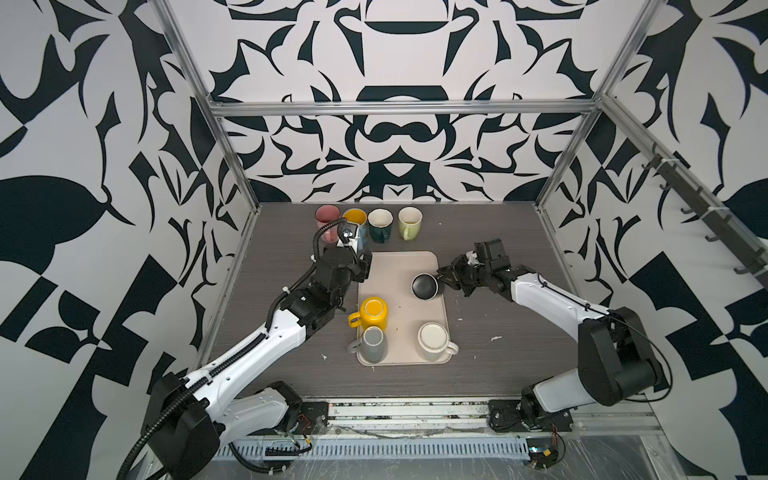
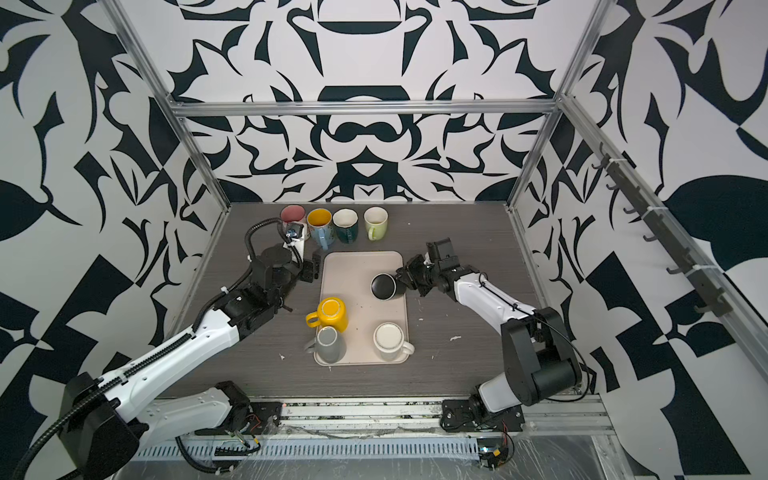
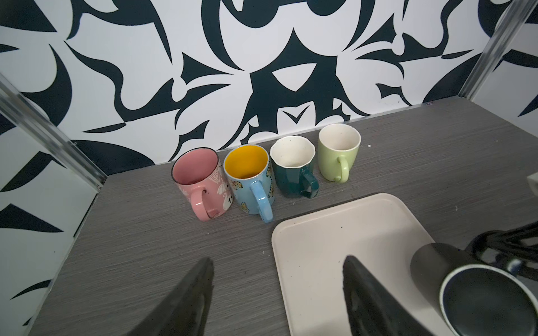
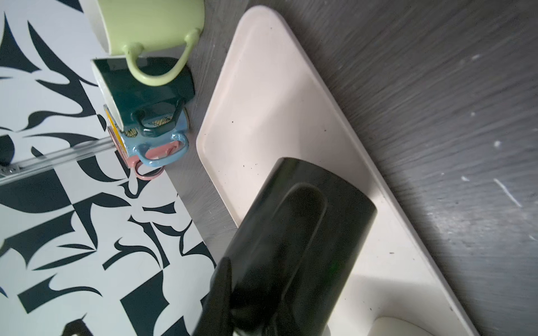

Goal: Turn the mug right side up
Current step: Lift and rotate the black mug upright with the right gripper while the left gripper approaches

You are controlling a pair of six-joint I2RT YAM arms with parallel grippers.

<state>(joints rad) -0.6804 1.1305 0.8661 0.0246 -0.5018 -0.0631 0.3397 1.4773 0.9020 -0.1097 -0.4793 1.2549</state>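
Mug [image 1: 424, 286], likely slick and breakable, tilts by tray's [image 1: 399, 266] right edge; right gripper [image 1: 441, 281] apparently pinches its handle [image 4: 305, 209]; left gripper [image 3: 278, 261] spread.

Cannot see handle of black mug [image 1: 424, 286] in both top views, nor whole pink mug [image 1: 326, 215] behind left arm [image 1: 334, 272], upper center.
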